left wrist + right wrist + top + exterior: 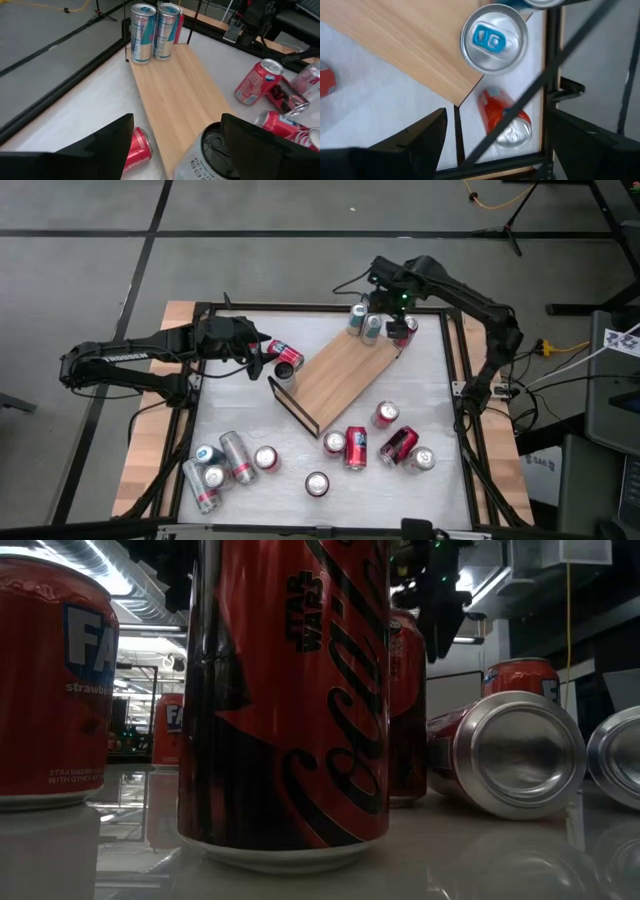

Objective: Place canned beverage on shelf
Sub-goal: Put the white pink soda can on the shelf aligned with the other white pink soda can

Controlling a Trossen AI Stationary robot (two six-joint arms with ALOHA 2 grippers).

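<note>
The shelf [340, 375], a flat light-wood board with thin black wire rails at its ends, lies diagonally across the white tabletop [430, 395], and its far right end is stocked: two slim silver-and-blue cans [364, 321] stand upright there, close together, with a red can [405, 328] next to them. In the right wrist view a red can [502, 117] stands upright on the white surface just past the board's corner, under the wire rail, so I judge it is not properly placed. Most of the board's smooth, pale grain is bare, so the task looks barely begun. Left to shelve: a cluster of red cans [375, 442], some upright and some toppled, near the right front of the table, a group of slim silver cans [222, 462] lying at the near left, and a red can [285, 357] on its side by the board's left end. The right gripper [392, 308] hovers above the stocked end, its fingers spread and empty. The left gripper [255, 352] sits at the board's left end with fingers apart; a dark-topped silver can [215, 155] stands below them. All the cans are glossy aluminium cylinders with bright rims.
</note>
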